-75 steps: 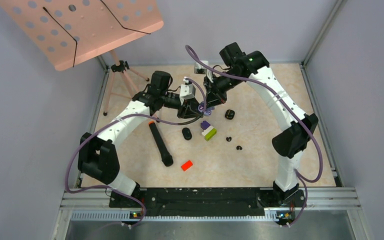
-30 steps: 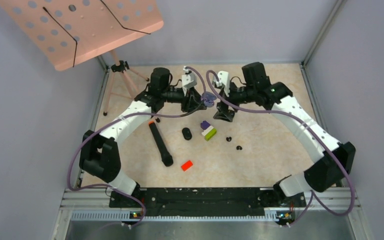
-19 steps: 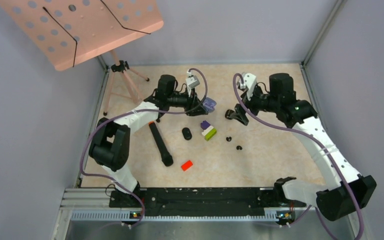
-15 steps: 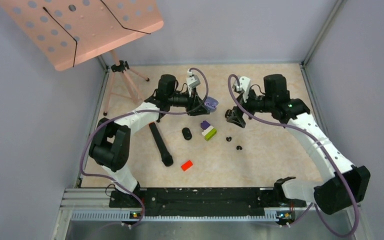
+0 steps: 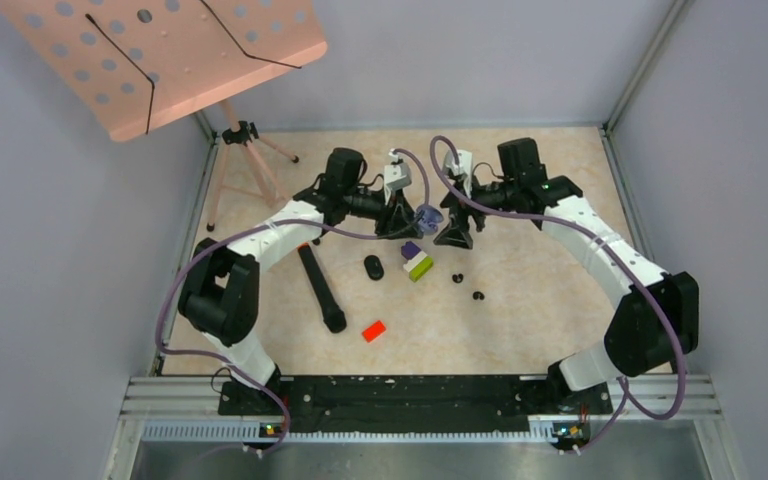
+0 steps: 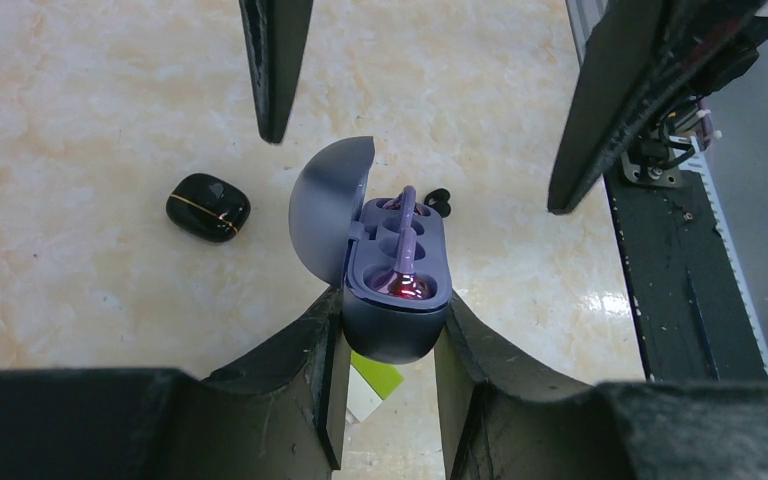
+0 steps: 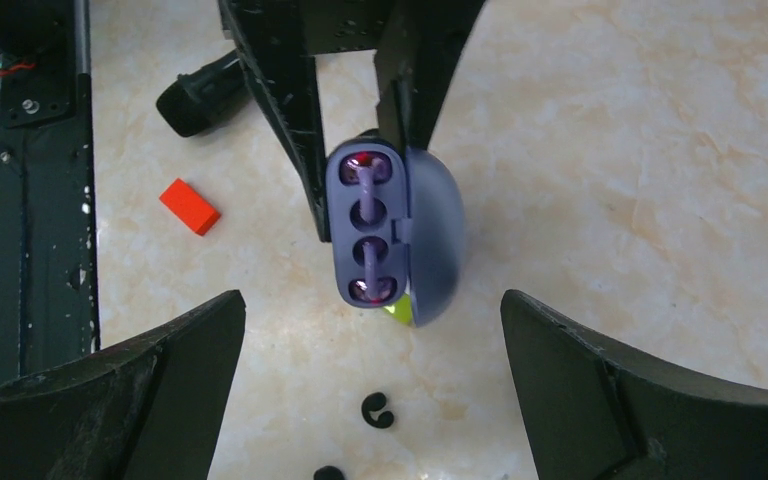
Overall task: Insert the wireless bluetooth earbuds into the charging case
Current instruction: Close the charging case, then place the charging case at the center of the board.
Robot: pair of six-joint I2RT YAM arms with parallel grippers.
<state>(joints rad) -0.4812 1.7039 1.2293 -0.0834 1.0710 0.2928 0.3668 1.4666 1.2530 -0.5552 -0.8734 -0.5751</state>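
Note:
My left gripper [image 6: 390, 310] is shut on the base of a purple charging case [image 6: 396, 262], held above the table with its lid swung open. Two pale purple earbuds [image 7: 365, 180] [image 7: 372, 272] sit in its wells. My right gripper [image 7: 373, 335] faces the case [image 7: 430, 235] with its jaws wide open and nothing between them. In the top view the two grippers [image 5: 410, 218] [image 5: 452, 232] meet at mid table around the case [image 5: 427, 214]. Two black earbuds [image 5: 457, 278] [image 5: 478, 295] lie loose on the table below.
A black case [image 5: 374, 267] and a purple, white and green block [image 5: 417, 260] lie near the centre. Another black case [image 6: 208, 207] sits under the right arm. A black cylinder [image 5: 320, 288] and a red block [image 5: 373, 330] lie nearer. A pink music stand [image 5: 170, 55] stands far left.
My right gripper swung away to the right, then came back left beside the case, now open. My left gripper carried the open case a little to the right.

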